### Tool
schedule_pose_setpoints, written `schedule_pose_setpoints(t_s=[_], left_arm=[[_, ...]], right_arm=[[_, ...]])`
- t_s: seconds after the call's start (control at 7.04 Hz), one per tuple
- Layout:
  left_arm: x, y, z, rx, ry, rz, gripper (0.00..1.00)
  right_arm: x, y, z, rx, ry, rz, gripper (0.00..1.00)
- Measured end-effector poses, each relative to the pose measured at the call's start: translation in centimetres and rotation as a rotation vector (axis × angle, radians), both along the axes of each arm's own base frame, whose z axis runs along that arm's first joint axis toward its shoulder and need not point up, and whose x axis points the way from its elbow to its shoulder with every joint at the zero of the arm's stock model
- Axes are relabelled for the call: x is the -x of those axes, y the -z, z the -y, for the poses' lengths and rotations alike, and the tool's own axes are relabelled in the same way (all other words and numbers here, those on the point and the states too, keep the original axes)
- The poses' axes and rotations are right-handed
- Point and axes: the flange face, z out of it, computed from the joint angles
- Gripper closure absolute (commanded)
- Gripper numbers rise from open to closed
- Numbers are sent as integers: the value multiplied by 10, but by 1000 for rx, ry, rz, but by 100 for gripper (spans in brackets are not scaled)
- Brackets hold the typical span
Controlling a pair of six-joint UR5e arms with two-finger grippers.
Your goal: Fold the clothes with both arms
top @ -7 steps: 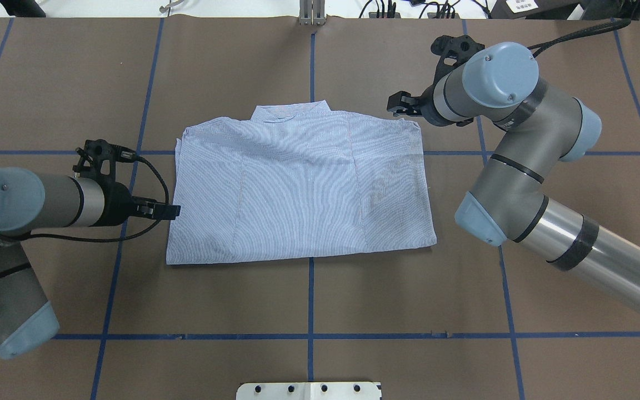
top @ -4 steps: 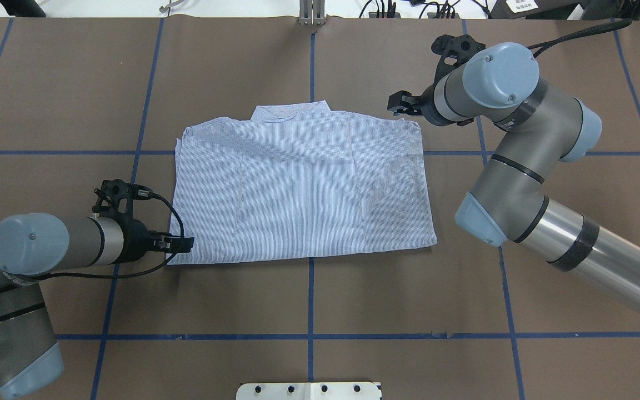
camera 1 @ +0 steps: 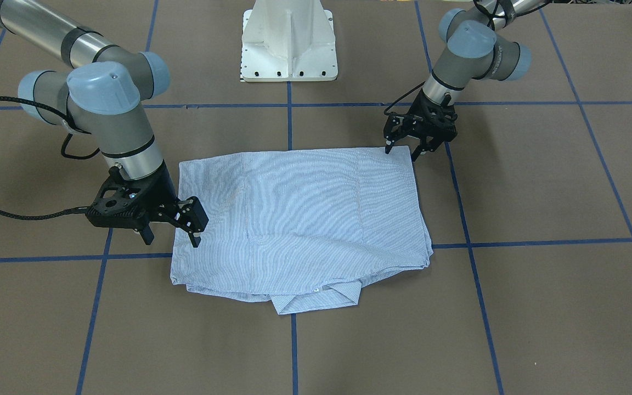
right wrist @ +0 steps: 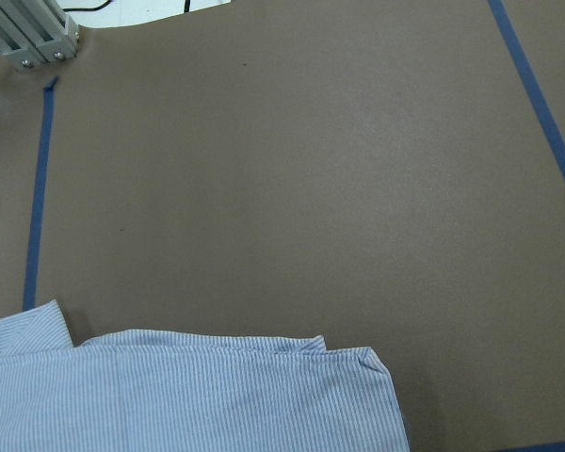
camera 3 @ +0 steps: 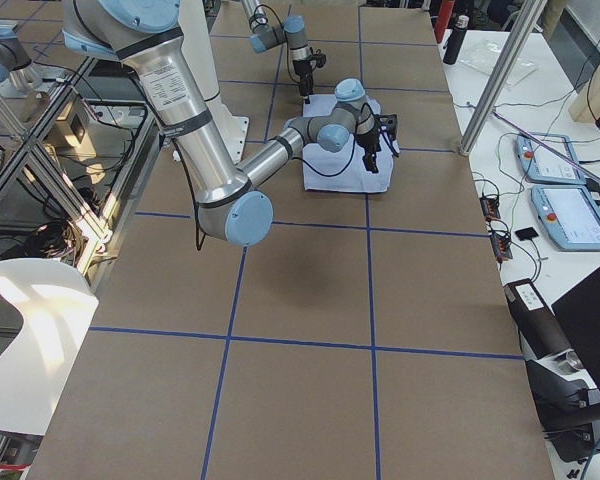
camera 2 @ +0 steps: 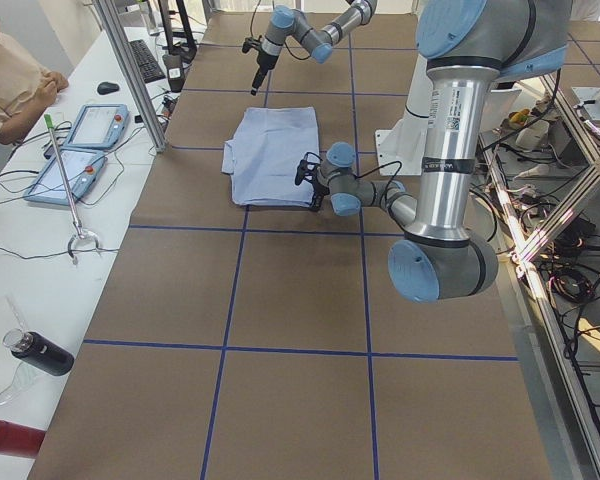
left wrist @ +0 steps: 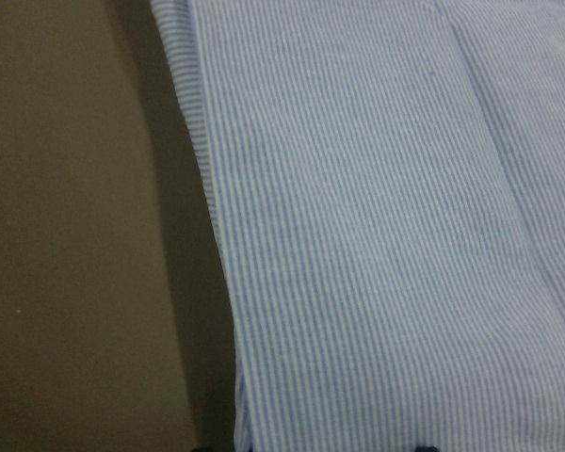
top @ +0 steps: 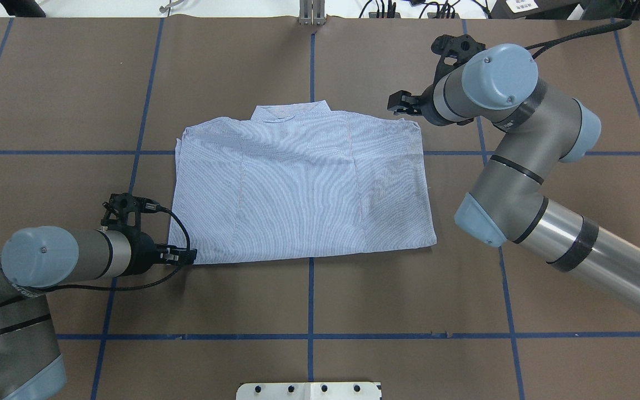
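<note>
The light blue-and-white striped shirt [top: 298, 194] lies folded flat in the middle of the table, with its collar [top: 289, 111] at the far edge. It also shows in the front view [camera 1: 299, 214]. My left gripper [top: 186, 255] is low at the shirt's near-left corner. In the front view it [camera 1: 402, 152] is open, with its fingers on either side of that corner. My right gripper [top: 399, 105] is at the far-right corner. In the front view it [camera 1: 171, 238] is open, held well above the shirt's edge. The left wrist view shows the shirt's edge [left wrist: 358, 235] close up. The right wrist view shows the corner [right wrist: 264, 395].
The white pedestal base [camera 1: 288, 49] stands at the robot's side of the table. Blue tape lines [top: 310, 300] cross the brown table cover. A metal post [top: 311, 14] stands at the far edge. A side bench holds tablets [camera 2: 90, 125] and a dark bottle [camera 2: 40, 352], with an operator beside it.
My left arm has moved toward the robot along the shirt's left edge and now sits at its near-left corner. The right arm and the shirt have not moved.
</note>
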Motion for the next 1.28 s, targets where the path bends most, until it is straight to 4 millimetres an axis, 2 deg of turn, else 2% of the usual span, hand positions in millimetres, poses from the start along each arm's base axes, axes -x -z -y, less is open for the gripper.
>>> schedule_pose_setpoints(t_s=[0.14, 0.85, 0.99, 1.14, 1.28], left_arm=[[0, 0, 0, 1, -1, -1, 100], [7, 2, 1, -7, 6, -3, 100], [16, -4, 14, -28, 18, 19, 100], [31, -14, 41, -69, 43, 59, 100], [44, -26, 78, -105, 79, 106, 100]], right_arm=[[0, 0, 0, 0, 0, 0, 0], [2, 0, -2, 0, -2, 0, 0], [5, 0, -3, -1, -4, -2, 0], [7, -1, -4, -1, -3, -3, 0], [8, 0, -5, -1, -2, -3, 0]])
